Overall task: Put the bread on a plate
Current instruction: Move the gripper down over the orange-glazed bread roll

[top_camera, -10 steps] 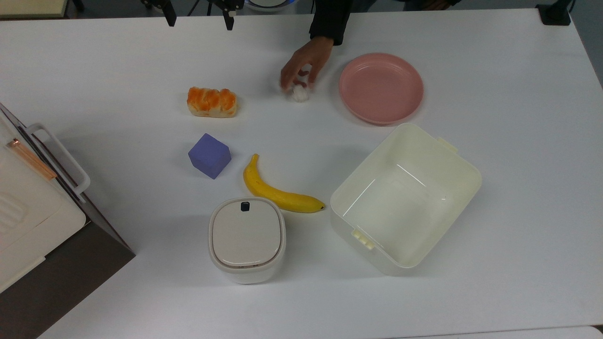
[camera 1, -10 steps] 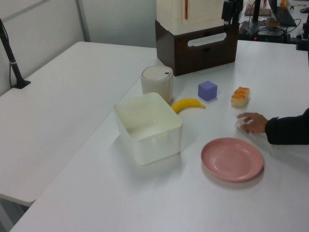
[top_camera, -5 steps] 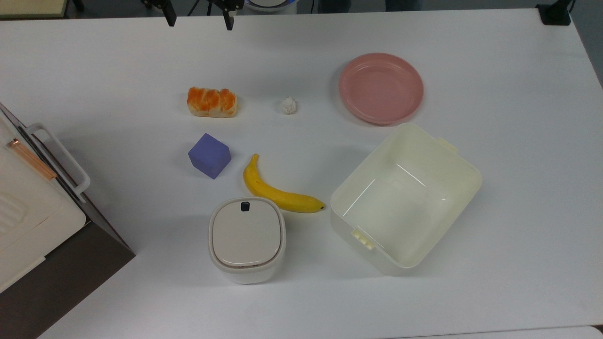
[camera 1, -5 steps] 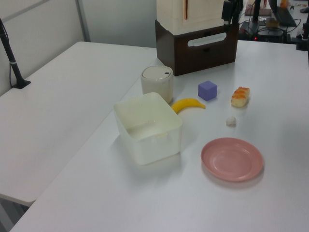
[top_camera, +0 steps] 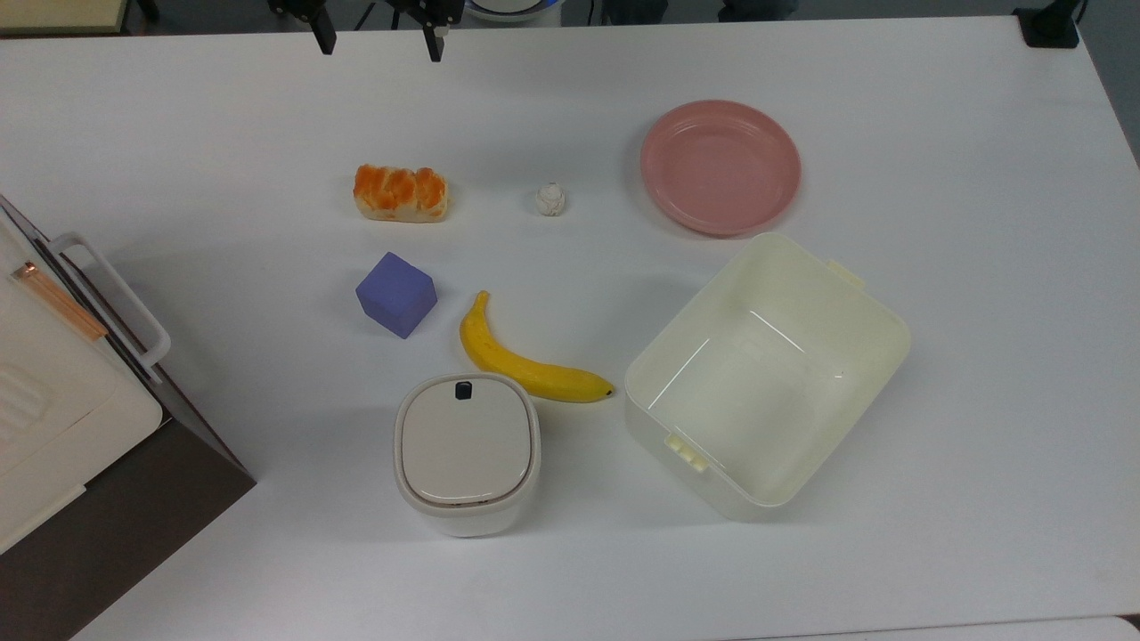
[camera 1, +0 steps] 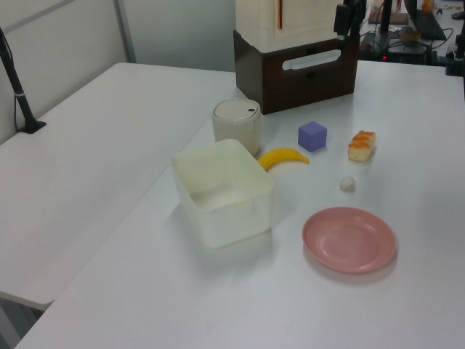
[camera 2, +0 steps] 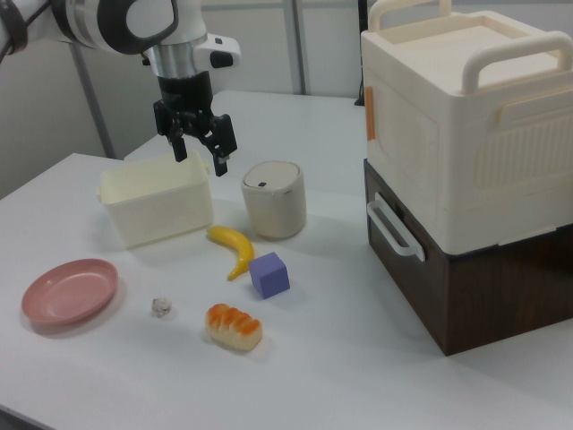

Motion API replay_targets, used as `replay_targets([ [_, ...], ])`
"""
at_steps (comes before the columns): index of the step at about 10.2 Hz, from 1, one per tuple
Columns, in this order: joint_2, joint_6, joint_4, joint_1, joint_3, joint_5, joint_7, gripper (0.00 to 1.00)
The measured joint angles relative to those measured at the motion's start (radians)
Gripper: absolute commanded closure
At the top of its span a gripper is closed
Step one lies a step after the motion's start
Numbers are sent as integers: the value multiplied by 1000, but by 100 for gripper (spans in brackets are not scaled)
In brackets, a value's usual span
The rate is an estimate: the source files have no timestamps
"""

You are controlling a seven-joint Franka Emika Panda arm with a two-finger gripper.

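Held high above the table (top_camera: 935, 107), the gripper (camera 2: 200, 149) points downward with its two fingers spread apart and nothing between them. On the table, the bread (top_camera: 400, 192) lies flat, with a small white ball (top_camera: 550, 199) between it and the pink plate (top_camera: 720, 166), which sits bare well off toward the top view's right. Nearby are a purple cube (top_camera: 396, 294), a banana (top_camera: 523, 359), a lidded white canister (top_camera: 466, 450) and a large cream tub (top_camera: 768, 374), none touching the loaf.
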Motion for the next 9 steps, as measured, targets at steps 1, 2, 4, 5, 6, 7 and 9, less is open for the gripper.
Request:
replay_targets([
  [1,1,0,-3,0,0,0,0,0],
  [2,2,0,-9,0,0,0,0,0],
  [4,4,0,-37,0,0,0,-90,0],
  [5,5,0,-51,0,1,0,-194,0],
  [6,7,0,-67,0,0,0,-334,0],
  [7,8,0,-84,-1,0,0,-489,0],
  [9,10,46,-139,0,0,-2,-753,0],
])
